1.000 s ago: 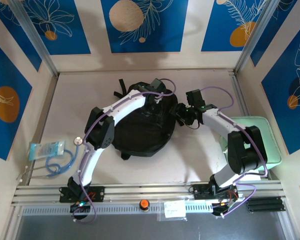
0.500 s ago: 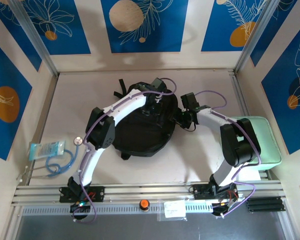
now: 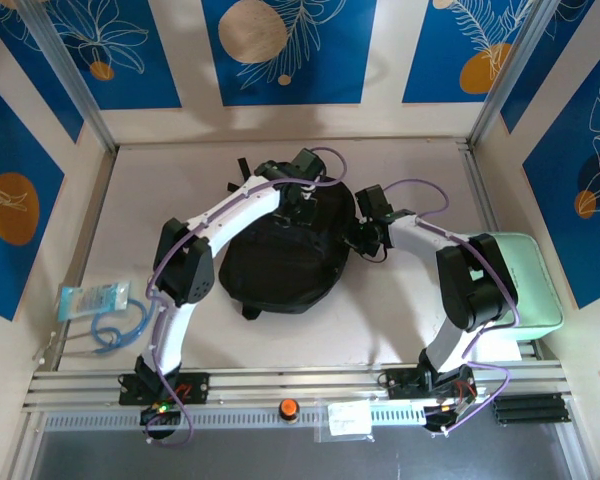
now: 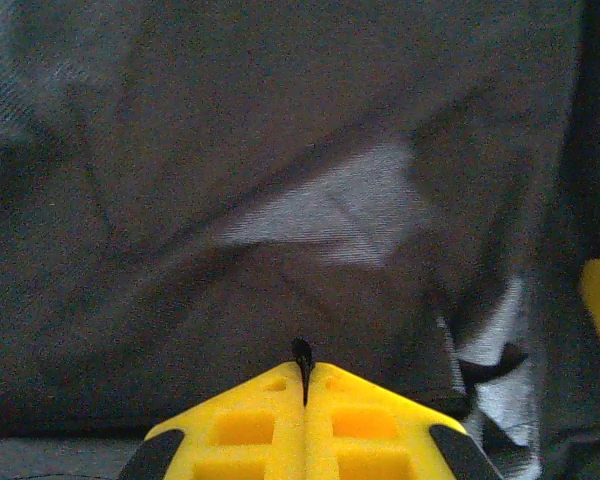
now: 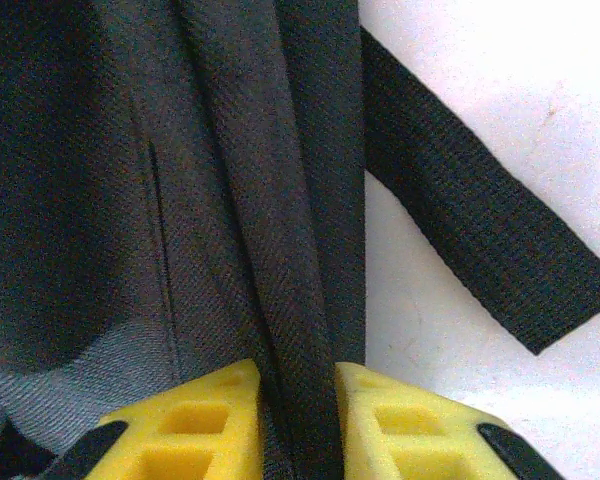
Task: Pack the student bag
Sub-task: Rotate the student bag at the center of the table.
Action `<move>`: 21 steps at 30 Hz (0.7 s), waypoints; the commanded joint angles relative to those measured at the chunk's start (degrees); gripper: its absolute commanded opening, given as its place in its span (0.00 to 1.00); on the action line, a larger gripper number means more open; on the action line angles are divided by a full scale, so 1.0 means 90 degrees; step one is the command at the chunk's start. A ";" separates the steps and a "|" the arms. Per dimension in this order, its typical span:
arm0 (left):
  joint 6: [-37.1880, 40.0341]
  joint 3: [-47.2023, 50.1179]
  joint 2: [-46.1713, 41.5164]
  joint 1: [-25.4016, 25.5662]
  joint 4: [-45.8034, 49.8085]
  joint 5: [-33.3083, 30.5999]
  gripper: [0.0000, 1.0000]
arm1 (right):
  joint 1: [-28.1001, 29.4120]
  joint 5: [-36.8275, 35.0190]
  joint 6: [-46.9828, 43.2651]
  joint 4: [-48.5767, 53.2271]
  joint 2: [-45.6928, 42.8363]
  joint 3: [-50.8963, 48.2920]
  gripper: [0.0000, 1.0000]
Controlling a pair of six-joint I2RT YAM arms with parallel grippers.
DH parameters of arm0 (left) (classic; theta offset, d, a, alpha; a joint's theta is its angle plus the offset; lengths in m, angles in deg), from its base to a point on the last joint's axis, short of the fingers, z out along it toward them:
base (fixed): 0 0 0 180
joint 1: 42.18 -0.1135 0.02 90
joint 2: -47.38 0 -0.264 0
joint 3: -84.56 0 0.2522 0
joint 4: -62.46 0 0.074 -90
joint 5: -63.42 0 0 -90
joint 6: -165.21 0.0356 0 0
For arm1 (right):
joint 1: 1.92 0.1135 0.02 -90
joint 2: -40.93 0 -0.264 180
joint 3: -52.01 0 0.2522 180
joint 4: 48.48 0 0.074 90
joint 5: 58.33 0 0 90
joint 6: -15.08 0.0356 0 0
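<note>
Student bag (image 3: 280,265): left jaws pinch thin black bit of it; right jaws clamp fold at edge

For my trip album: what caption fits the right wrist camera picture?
Right end effector pinching a fold of the black student bag, a loose strap lying on the table.

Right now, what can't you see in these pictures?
- Inside the student bag: top view, black fabric and the left arm cover it.
- The black sliver pinched in the left fingers: left wrist view, too small and dark to name.
- The mint-green case: top view, the right arm hides part.
</note>
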 commanded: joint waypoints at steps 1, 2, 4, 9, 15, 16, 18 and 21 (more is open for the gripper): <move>0.0240 0.0246 -0.0234 -0.0277 -0.0089 -0.0650 0.00 | -0.0006 -0.0553 -0.0147 0.0456 0.0255 0.0163 0.13; 0.0264 0.0315 -0.0243 -0.0356 -0.0098 -0.0742 0.00 | -0.0011 -0.0646 -0.0206 0.0478 0.0300 0.0220 0.09; 0.0295 0.0487 -0.0270 -0.0520 -0.0139 -0.0896 0.00 | -0.0016 -0.0814 -0.0332 0.0507 0.0383 0.0345 0.04; 0.0319 0.0988 -0.0470 -0.1002 -0.0393 -0.1228 0.00 | -0.0062 -0.1178 -0.0739 0.0483 0.0606 0.0662 0.01; 0.0203 0.1410 -0.0811 -0.1450 -0.0574 -0.1362 0.00 | -0.0160 -0.1409 -0.1436 0.0236 0.0898 0.1095 0.00; 0.0186 0.1466 -0.0860 -0.1490 -0.0581 -0.1349 0.00 | -0.0205 -0.1385 -0.1546 0.0177 0.0962 0.1183 0.00; 0.0161 0.1575 -0.0940 -0.1523 -0.0596 -0.1333 0.00 | -0.0285 -0.1248 -0.1749 0.0041 0.1108 0.1354 0.00; 0.0079 0.1748 -0.1077 -0.1523 -0.0616 -0.1174 0.00 | -0.0364 -0.0958 -0.2126 -0.0174 0.1352 0.1676 0.00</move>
